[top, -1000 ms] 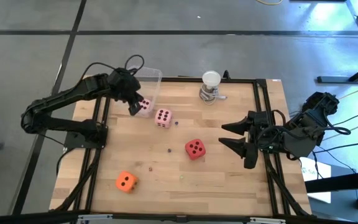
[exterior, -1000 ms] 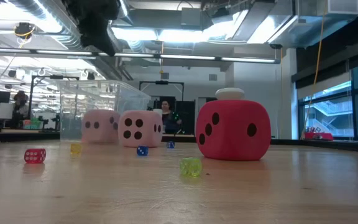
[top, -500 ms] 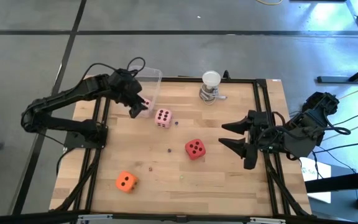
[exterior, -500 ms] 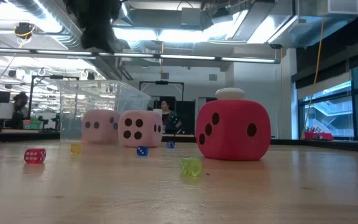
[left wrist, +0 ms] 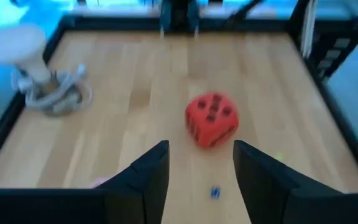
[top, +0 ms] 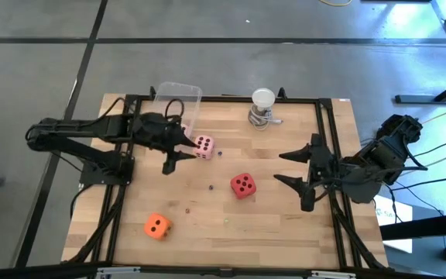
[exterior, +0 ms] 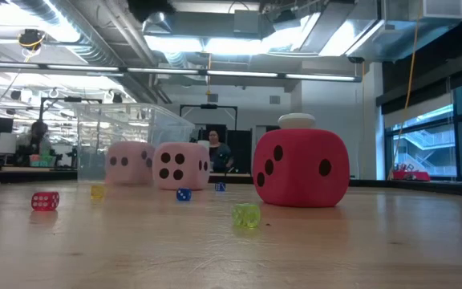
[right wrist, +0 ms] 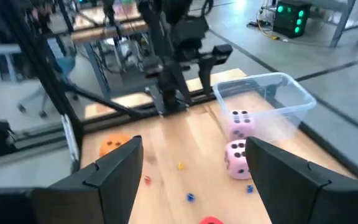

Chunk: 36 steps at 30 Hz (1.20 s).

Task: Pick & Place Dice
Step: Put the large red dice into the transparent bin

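While the left hand (top: 178,147) hangs over the desk (top: 285,209) at about ten o'clock from its middle, its two fingers are spread apart and empty, pointing toward a pale pink die (top: 203,146) that lies just beside the fingertips; whether they touch it cannot be told. A second pale pink die (right wrist: 240,124) sits inside the clear plastic bin (top: 178,102) at the eleven o'clock corner of the desk, seen best from the right wrist view, while from above the left arm covers it. A red die (top: 243,185) rests close to the middle of the desk, slightly toward four o'clock, and the orange die (top: 156,225) lies well apart from the others at seven o'clock. At twelve o'clock stands a white round-topped object (top: 262,106) on a metal base. The right hand (top: 307,169) waits at three o'clock by the desk's edge, its fingers wide apart and holding nothing. Several tiny coloured dice (exterior: 245,214) are scattered on the wood near the red die
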Each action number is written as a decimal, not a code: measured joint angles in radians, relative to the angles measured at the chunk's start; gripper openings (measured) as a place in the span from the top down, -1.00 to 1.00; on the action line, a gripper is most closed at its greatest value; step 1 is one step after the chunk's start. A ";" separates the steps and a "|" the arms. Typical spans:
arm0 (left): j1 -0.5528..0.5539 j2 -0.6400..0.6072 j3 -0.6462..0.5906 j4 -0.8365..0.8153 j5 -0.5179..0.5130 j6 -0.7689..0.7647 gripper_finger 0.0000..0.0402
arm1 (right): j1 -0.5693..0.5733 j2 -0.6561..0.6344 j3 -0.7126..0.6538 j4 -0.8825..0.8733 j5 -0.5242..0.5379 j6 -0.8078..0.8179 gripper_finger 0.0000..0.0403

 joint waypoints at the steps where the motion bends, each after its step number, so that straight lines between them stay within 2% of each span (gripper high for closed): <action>1: -0.021 -0.002 0.000 0.024 -0.009 -0.024 0.17 | 0.000 0.000 0.000 -0.005 -0.008 -0.020 -0.38; 11: -0.133 -0.011 0.000 0.104 -0.020 -0.331 0.20 | -0.065 0.036 0.000 -0.063 -0.155 -0.278 -0.38; 15: -0.161 -0.033 0.000 0.165 -0.089 -0.342 0.24 | -0.121 0.084 0.000 -0.107 -0.225 -0.366 -0.38; 23: -0.218 -0.123 0.000 0.102 -0.308 -0.367 0.29 | -0.184 0.160 0.000 -0.039 -0.241 -0.464 -0.38; 27: -0.242 -0.171 0.000 0.074 -0.385 -0.378 0.29 | -0.196 0.180 0.000 -0.018 -0.333 -0.582 -0.38; 31: -0.257 -0.200 0.000 0.065 -0.430 -0.371 0.29 | -0.216 0.208 0.000 0.014 -0.443 -0.635 -0.38; 36: -0.259 -0.212 0.000 0.038 -0.431 -0.374 0.29 | -0.243 0.261 0.000 0.012 -0.537 -0.651 -0.39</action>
